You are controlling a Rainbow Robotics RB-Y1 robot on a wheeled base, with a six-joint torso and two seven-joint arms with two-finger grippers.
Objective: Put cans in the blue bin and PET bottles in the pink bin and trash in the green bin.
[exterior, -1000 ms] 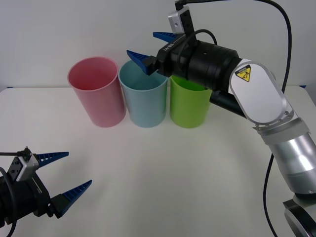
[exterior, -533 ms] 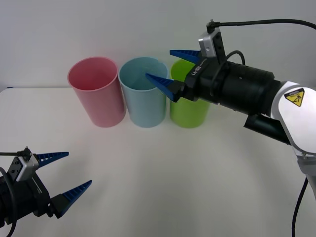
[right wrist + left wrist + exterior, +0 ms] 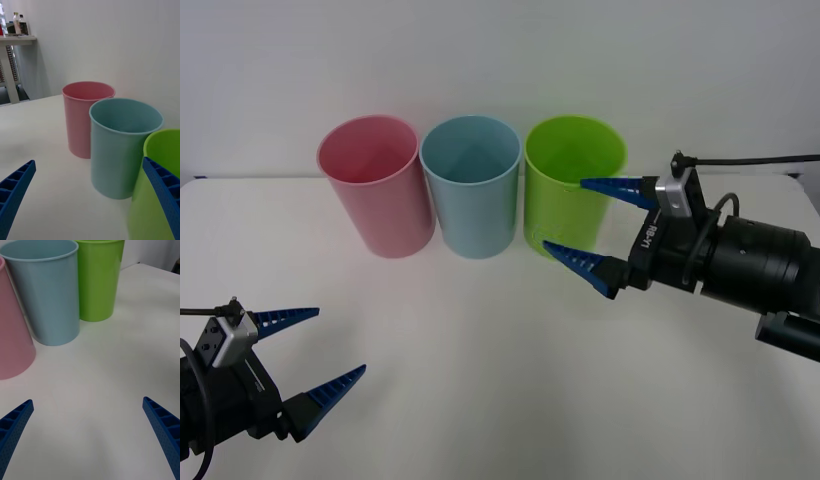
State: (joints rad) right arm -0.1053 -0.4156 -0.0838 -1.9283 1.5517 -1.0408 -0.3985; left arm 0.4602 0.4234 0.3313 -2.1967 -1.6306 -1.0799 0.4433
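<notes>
- Right gripper [image 3: 592,227], blue ribbed fingers spread wide and holding nothing, now sits at the middle right of the front view, low in front of the tall lime-green plastic bin [image 3: 574,185], with one fingertip crossing that bin's side.
- A second ago it hung above the rim of the tall light-blue plastic bin [image 3: 471,185] at the upper centre; half a second ago it was over the gap between the blue and green bins. It has pulled back to the right and dropped lower.
- That retreat from above the blue bin, with empty fingers, reads as a drop just finished. I judge the small silver can to be inside the blue bin, though the bin's floor is not clear enough to confirm it.
- Three bins stand in an unchanged row across the upper middle of the white table [image 3: 500,400]: tall pink plastic bin [image 3: 374,185], then blue, then green, close side by side.
- Left gripper [image 3: 315,352] waits at the lower left corner, fingers apart and empty, exactly where it was in both earlier frames.
- No loose bottle or trash lies on the tabletop that can be seen.
</notes>
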